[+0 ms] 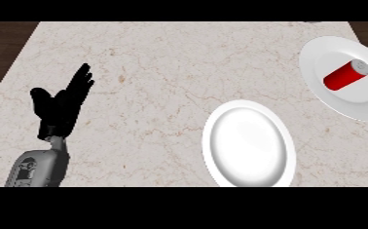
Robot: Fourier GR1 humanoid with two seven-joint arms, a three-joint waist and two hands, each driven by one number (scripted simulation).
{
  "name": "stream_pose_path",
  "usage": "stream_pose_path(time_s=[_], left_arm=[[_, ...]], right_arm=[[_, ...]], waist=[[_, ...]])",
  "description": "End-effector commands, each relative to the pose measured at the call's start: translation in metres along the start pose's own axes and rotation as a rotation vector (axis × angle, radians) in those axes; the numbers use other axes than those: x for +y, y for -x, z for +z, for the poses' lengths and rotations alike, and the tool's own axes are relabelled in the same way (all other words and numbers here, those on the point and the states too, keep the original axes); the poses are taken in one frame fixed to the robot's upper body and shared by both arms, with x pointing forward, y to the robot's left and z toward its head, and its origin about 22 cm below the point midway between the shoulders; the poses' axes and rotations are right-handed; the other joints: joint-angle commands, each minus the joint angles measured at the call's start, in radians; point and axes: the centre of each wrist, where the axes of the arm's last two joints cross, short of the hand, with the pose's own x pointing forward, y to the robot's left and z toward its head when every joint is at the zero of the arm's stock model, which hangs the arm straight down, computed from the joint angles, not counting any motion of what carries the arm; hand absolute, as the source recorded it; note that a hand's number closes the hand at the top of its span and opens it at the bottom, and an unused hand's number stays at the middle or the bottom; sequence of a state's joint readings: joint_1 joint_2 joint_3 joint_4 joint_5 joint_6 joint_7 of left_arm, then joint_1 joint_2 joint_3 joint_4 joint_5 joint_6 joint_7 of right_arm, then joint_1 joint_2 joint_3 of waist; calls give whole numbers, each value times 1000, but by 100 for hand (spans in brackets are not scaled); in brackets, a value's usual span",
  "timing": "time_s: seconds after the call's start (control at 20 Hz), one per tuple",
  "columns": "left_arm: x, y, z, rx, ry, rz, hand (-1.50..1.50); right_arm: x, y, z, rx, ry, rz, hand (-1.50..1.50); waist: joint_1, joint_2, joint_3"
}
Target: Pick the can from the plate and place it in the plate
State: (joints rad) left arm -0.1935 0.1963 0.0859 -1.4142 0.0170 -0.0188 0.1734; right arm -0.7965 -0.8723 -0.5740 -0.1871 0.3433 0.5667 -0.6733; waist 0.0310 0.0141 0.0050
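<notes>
While the red cylindrical metal can [345,75] lies tipped on the far-right white round plate [316,65]: unpicked.
Long axis diagonal; black left hand [61,104] open, resting far left, well apart; right hand unseen; empty white oval plate [248,175] between.

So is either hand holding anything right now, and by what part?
Nothing is held. The left hand rests open at the view's left, fingers up. The right hand is out of view. The can lies on its side on the far plate.

Bright even light; soft sheen on plate [249,145].
</notes>
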Motion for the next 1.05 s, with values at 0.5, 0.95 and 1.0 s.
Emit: stream_pose_path(time_s=[0.5,0.95,1.0], left_arm=[[-5,0,0,1,8,4,0],[-2,-1,-2,4,24,1,0],[-7,0,0,-7,18,28,0]], right_arm=[[-31,3,37,-95,-22,-44,-150],[-42,7,57,-33,-41,14,-150],[-47,-2,53,-42,-8,15,-150]], waist=[[19,12,5],[14,10,5],[23,10,5]])
